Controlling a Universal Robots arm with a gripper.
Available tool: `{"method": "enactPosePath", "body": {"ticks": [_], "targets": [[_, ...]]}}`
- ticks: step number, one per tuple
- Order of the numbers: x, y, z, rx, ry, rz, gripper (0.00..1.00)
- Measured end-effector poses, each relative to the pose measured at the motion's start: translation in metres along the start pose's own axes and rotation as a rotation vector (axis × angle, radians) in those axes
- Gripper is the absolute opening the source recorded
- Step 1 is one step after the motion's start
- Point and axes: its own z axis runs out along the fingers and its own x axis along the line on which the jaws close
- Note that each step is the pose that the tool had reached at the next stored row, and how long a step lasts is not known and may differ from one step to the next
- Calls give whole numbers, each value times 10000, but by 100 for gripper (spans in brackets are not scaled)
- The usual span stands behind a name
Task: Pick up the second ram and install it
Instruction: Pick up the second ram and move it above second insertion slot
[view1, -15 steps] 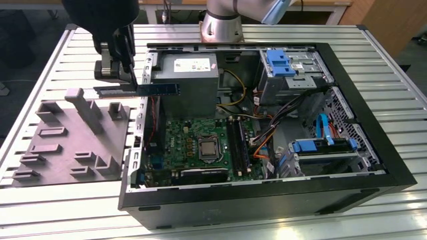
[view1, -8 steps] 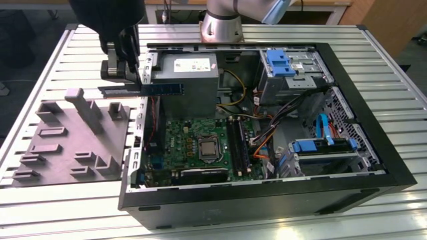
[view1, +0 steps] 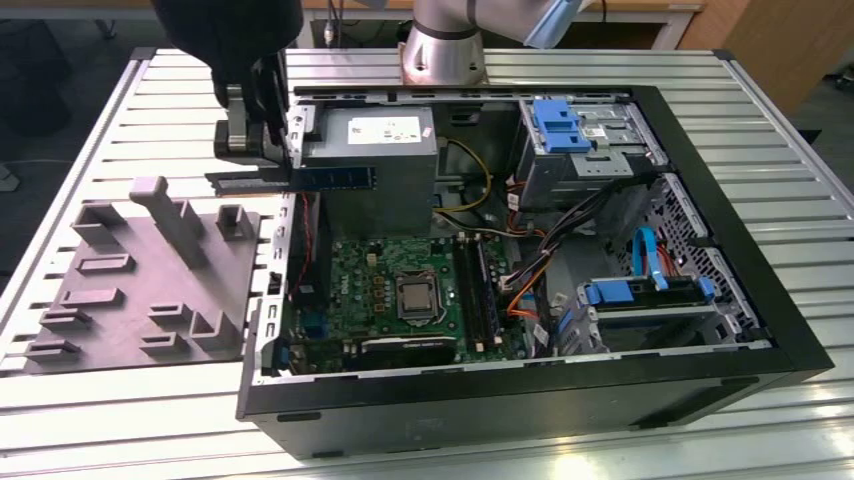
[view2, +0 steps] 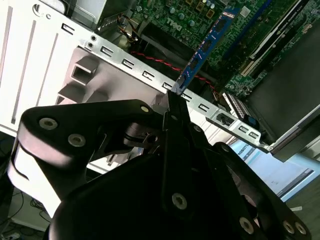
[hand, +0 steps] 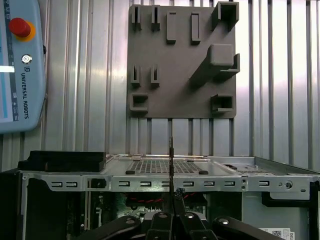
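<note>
The second ram (view1: 314, 178) is a thin, dark blue stick with black chips. It hangs level above the left wall of the open computer case (view1: 747, 330), with my gripper (view1: 264, 160) shut on it. In the second wrist view the ram (view2: 207, 42) juts out from the closed fingertips of the gripper (view2: 172, 99) over the motherboard (view2: 185, 15). In the first wrist view the ram (hand: 171, 160) is seen edge-on as a thin line above the gripper (hand: 173, 200). The long memory slots (view1: 477, 290) lie on the motherboard (view1: 360, 280), right of the processor socket (view1: 415, 295).
A grey holder tray (view1: 120, 300) with raised blocks lies on the slatted table at the exterior view's left of the case. Inside the case are a power supply (view1: 367, 140), blue drive brackets (view1: 558, 125) and loose cables (view1: 527, 290). A teach pendant (hand: 17, 65) lies on the table.
</note>
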Motion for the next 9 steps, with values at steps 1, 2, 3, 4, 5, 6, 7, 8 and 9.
{"method": "enactPosePath", "body": {"ticks": [1, 2, 3, 4, 5, 6, 7, 8, 9], "targets": [[0, -8, 0, 0, 0, 0, 12], [0, -17, -1, 0, 0, 1, 12], [0, -25, -1, 0, 0, 0, 12], [0, -33, -2, 0, 0, 0, 12], [0, -45, -2, 0, 0, 1, 12], [0, -53, -2, 0, 0, 1, 12], [0, -61, -3, 0, 0, 0, 12], [0, -70, -3, 0, 0, 0, 12], [0, -79, -3, 1, 0, 0, 12]]}}
